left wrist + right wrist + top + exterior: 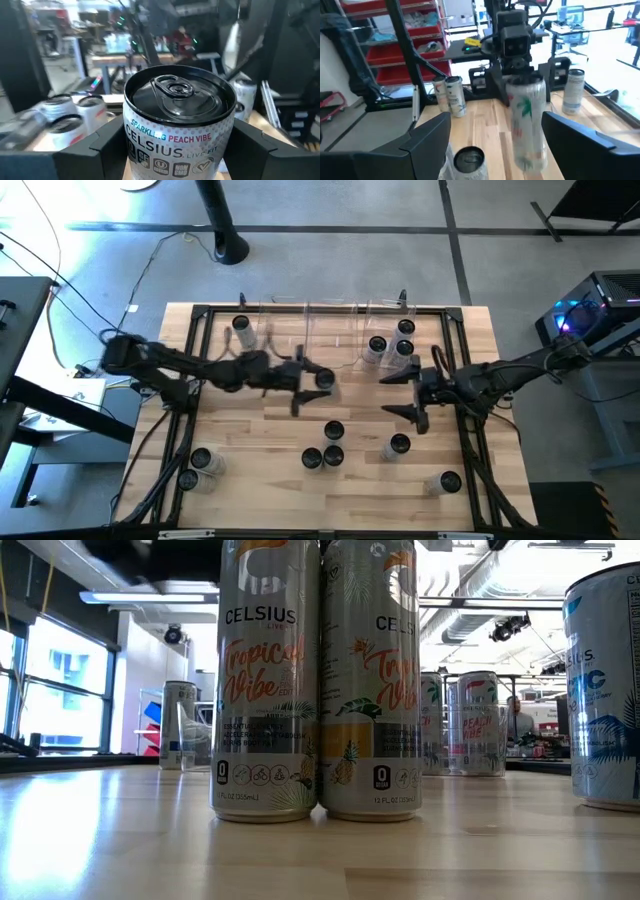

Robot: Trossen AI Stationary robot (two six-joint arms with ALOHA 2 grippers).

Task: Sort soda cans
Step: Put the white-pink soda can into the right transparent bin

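A robotics lab: exposed ceiling ducts (500,580), red storage shelves (415,45), cables on the concrete floor (330,260), computer benches behind

The grey concrete floor (330,210) had dark lines across it. A tall bright window (55,690) let daylight in on one side. Long white ceiling lights (150,598) glowed overhead, near silver round pipes (500,580). A red metal shelf rack (415,45) stood behind the pale wooden surface (120,840).

light: bright, windows (60,680) glaring | blur: held can (526,125) smeared | background soft
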